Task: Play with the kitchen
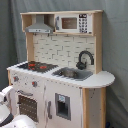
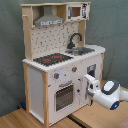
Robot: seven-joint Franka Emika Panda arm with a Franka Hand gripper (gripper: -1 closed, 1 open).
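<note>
The kitchen [image 1: 60, 75] [image 2: 62, 65] stands upright, its oven door shut

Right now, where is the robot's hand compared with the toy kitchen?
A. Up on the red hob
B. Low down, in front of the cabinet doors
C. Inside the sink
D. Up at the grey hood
B. In the second exterior view the gripper sits low in front of the kitchen, beside the oven door, well below the hob and the sink.

White and light-wood kitchen [image 2: 50, 75] with black-red hob [image 1: 36, 65], grey hood [image 1: 40, 26], black faucet [image 1: 85, 59]
</note>
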